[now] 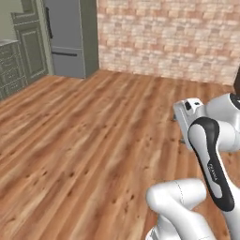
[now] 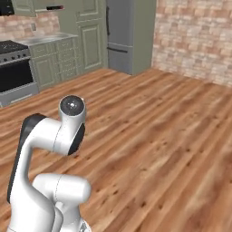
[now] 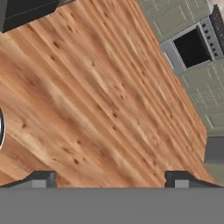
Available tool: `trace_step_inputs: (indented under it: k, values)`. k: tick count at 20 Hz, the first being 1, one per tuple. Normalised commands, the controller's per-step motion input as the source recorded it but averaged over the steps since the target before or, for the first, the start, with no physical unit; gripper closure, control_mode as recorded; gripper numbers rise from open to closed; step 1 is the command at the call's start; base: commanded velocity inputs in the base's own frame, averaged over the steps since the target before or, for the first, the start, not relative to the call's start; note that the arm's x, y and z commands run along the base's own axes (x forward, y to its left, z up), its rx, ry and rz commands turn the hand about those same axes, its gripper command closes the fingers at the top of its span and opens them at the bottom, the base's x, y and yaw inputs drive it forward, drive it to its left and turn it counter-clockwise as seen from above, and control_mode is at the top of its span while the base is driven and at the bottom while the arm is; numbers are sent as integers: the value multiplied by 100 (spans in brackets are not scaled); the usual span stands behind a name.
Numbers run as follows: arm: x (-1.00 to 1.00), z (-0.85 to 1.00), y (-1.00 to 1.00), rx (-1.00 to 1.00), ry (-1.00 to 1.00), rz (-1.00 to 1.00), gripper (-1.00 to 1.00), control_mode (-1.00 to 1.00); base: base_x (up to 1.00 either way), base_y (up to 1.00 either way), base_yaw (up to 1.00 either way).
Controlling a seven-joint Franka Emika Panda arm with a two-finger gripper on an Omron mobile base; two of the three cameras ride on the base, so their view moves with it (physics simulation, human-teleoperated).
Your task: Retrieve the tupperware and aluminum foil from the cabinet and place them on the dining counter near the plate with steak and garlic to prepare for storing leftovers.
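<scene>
Left base view: mostly wood floor (image 1: 84,154) running up to a brick wall (image 1: 173,37). A grey fridge (image 1: 70,37) stands in the far left corner, with pale green tall doors (image 1: 30,42) and a bit of low green drawer cabinet (image 1: 9,70) beside it. The arm (image 1: 211,154) is folded up at the lower right, and the hand faces left, so I can just make out the fingertips from here.

Right base view: same floor, wall and fridge (image 2: 129,34) from the other side, but this one adds what the left view cuts off: a dark stove (image 2: 16,70) with its oven door at the left edge, a light surface (image 2: 47,38) on the low green cabinets (image 2: 59,63) next to it, and the underside of a green wall cabinet (image 2: 27,7) up in the top left corner. Its doors are cropped, so I can't tell what's in it. The arm's elbow (image 2: 68,127) sits lower left.

Hand view: looks across the floor at a slant, rolled sideways. The stove (image 3: 192,46) shows at the top right among green cabinet fronts (image 3: 175,15), with a dark block (image 3: 26,11) at the top left. The end effector (image 3: 110,179) has its two tips wide apart at the bottom, with bare floor between them and nothing held.

No tupperware, foil or plate to report anywhere here.
</scene>
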Motion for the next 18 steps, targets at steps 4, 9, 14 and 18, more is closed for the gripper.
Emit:
trace_step_inputs:
  k: [4, 9, 14, 18]
  values:
    - [0, 0, 0, 0, 0, 0, -100, 100, 100, -32, 40]
    - [0, 0, 0, 0, 0, 0, -100, 100, 100, -27, 38]
    - [0, 0, 0, 0, 0, 0, -100, 100, 100, -28, 34]
    - [0, 0, 0, 0, 0, 0, -100, 100, 100, -46, 29]
